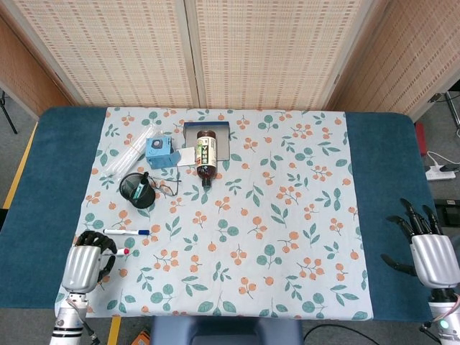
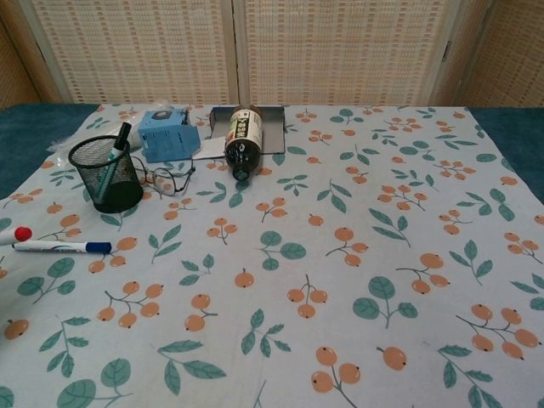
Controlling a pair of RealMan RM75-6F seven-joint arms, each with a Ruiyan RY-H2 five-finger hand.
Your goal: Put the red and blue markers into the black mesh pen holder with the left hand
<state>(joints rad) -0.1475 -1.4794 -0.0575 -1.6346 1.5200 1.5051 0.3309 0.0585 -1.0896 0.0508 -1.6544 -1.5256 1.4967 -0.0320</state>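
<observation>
My left hand (image 1: 83,260) is at the near left corner of the floral cloth and grips the red marker (image 1: 121,252), whose red cap points right. In the chest view only the red marker's capped end (image 2: 19,235) shows at the left edge; the hand itself is out of that frame. The blue marker (image 1: 126,232) (image 2: 63,246) lies flat on the cloth just beyond the hand. Further back stands the black mesh pen holder (image 1: 136,190) (image 2: 106,174), upright with a dark pen in it. My right hand (image 1: 432,253) rests at the near right, fingers apart and holding nothing.
Behind the holder are a blue box (image 1: 162,152), a pair of glasses (image 1: 167,188), a clear plastic packet (image 1: 128,154) and a brown bottle (image 1: 206,156) lying on its side against a dark tray (image 1: 223,138). The floral cloth (image 1: 287,215) covers a blue table.
</observation>
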